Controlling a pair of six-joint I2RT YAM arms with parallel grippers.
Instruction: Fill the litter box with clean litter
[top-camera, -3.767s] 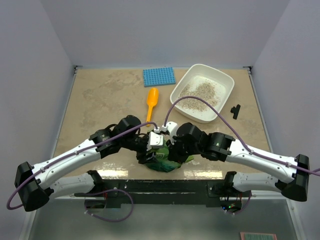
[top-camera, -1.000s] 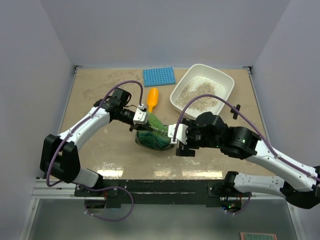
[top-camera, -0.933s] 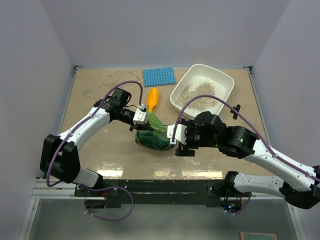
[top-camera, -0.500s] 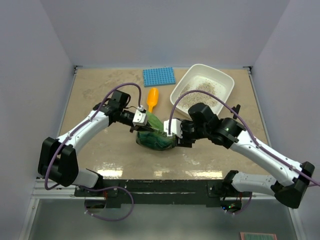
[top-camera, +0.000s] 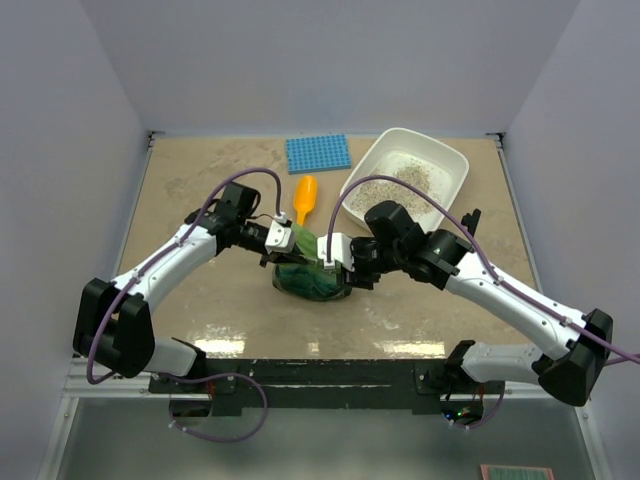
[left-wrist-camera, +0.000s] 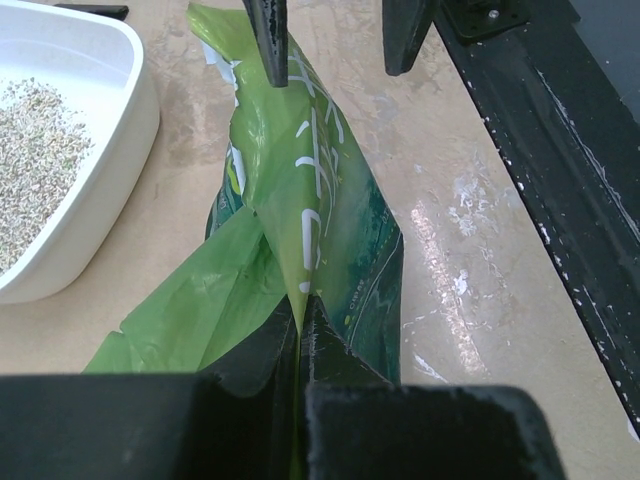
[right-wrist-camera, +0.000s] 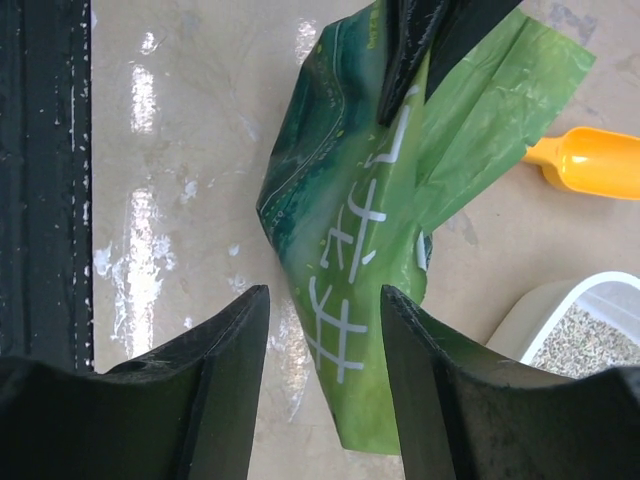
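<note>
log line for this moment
left gripper: shut on green bag | right gripper: open astride bag edge | litter box: holds some clean litter

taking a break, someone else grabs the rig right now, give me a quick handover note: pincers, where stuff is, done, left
Left pincer: shut on one edge of the green bag, which lies between the two arms.
Right pincer: open, fingers either side of the bag's other end, not gripping.
Litter box: back right, with a thin heap of litter covering part of its floor.
Orange scoop: lying free, left of the box.
Done: some litter is in the box.
Left: probably close the right pincer on the bag, lift it and pour more in.
</note>
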